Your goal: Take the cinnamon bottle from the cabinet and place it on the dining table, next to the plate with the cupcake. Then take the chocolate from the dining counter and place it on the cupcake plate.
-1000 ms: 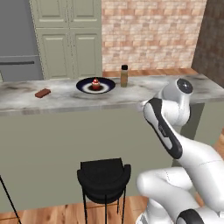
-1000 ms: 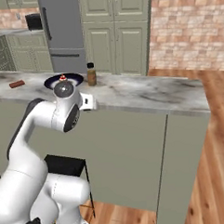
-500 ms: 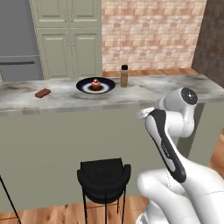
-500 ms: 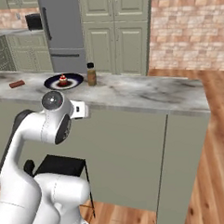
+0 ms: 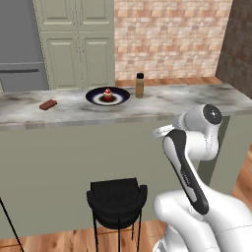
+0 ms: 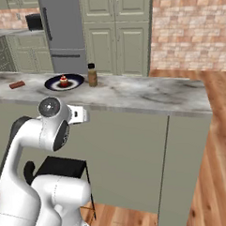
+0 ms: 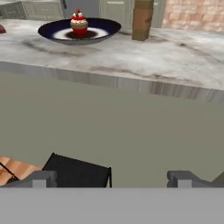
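Observation:
The cinnamon bottle (image 5: 140,84) (image 6: 92,75) (image 7: 143,19) stands upright on the dining table (image 5: 172,103) (image 6: 147,94) (image 7: 175,57), just right of the dark plate (image 5: 93,96) (image 6: 52,84) (image 7: 48,31). The cupcake (image 5: 107,94) (image 6: 63,81) (image 7: 79,22) sits on that plate. The chocolate (image 5: 47,104) (image 6: 17,84) lies flat on the marble further left. My gripper (image 7: 111,179) is open and empty, held below the slab's near edge and facing the green base. The cabinet is behind the table.
A black stool (image 5: 117,197) (image 6: 61,167) (image 7: 78,173) stands against the base under the plate, close below my hand. Behind the table are a grey fridge (image 5: 19,44) (image 6: 63,28), tall pantry doors (image 5: 78,44) and a brick wall (image 5: 167,34). Wooden floor lies to the right.
My arm has folded down and back from the table, bringing the hand from slab height to below its edge. The bottle, plate and chocolate have not moved.

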